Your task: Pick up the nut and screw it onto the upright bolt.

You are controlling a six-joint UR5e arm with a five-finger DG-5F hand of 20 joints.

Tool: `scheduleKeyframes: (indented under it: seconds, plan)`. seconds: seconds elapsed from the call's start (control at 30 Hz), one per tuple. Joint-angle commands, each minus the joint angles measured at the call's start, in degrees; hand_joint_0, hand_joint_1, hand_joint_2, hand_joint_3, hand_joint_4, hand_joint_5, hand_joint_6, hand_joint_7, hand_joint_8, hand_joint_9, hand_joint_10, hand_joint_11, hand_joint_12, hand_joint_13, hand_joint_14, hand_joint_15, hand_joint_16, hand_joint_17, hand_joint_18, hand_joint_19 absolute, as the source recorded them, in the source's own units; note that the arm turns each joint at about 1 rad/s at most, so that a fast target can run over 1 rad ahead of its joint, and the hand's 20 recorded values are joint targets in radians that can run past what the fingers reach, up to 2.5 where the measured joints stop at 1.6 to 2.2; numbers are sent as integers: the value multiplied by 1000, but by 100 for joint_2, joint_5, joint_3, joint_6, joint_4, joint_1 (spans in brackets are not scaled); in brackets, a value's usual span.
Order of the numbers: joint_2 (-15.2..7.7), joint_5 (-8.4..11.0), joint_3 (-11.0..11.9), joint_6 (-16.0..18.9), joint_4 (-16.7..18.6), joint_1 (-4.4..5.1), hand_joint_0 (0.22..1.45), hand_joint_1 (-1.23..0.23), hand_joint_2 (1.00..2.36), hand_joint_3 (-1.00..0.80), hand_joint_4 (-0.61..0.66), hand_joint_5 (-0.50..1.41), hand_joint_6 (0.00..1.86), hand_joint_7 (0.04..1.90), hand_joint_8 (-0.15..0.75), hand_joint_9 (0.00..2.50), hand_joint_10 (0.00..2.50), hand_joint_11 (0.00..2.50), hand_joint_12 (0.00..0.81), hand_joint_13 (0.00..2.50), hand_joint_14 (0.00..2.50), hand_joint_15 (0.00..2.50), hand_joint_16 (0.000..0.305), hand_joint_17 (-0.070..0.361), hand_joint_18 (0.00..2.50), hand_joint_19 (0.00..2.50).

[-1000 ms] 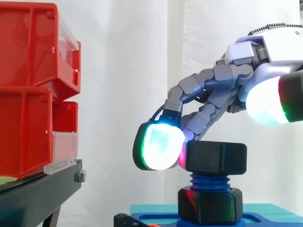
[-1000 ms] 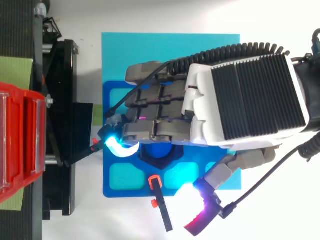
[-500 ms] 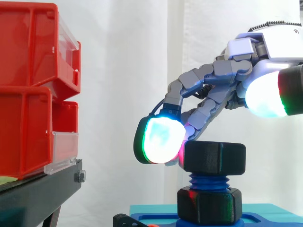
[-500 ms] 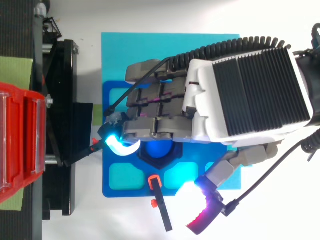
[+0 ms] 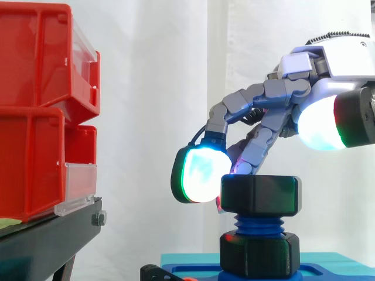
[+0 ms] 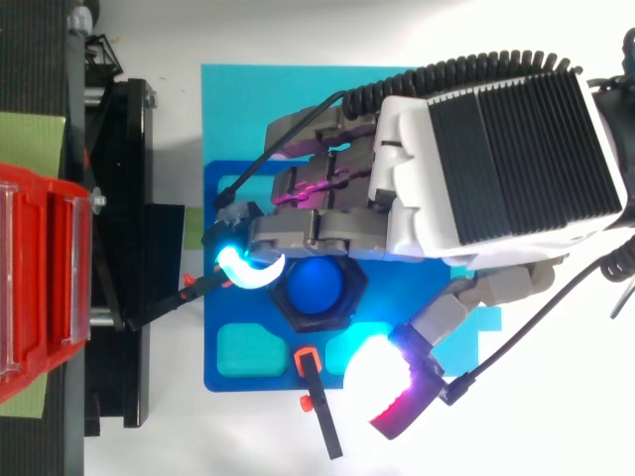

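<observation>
Side view: nut (image 5: 261, 194) sits on blue bolt's (image 5: 258, 224) top threads, hand (image 6: 516, 159) curled round its left & far sides, cyan pad (image 5: 202, 174) on left face, thumb (image 6: 387, 382) clear near-right; I'd keep nut level, press lightly, turn in short strokes to avoid x-threading.

The hand (image 6: 427, 203) has a white shell with a black ribbed panel (image 6: 526, 149) across its back. Its fingers (image 5: 258, 99) are chains of grey blocky segments. Their thick pads (image 5: 202, 172) glow white-cyan, edged in green, red and magenta, and are backed in black.
</observation>
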Motion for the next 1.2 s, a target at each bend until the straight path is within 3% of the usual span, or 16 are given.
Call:
scheduleKeyframes:
  seconds: [0.0,0.5,0.87,1.17]
  plan:
    - [-1,-39,0,-4,-27,-35,532,-414,1000,-500,276,-84,504,998,269,950,0,0,289,865,0,0,30,67,588,0]
    - [-1,-188,0,-144,-132,-255,534,-408,1000,-500,236,-43,505,1195,276,1008,0,0,302,907,0,0,33,74,624,0]
    - [8,-223,0,-162,-159,-325,535,-402,1000,-500,199,31,503,1393,254,1110,0,0,298,961,0,0,35,79,666,0]
    - [8,-241,35,-162,-159,-351,538,-400,1000,-500,169,47,502,1398,232,1203,0,0,290,1041,0,0,36,82,714,0]
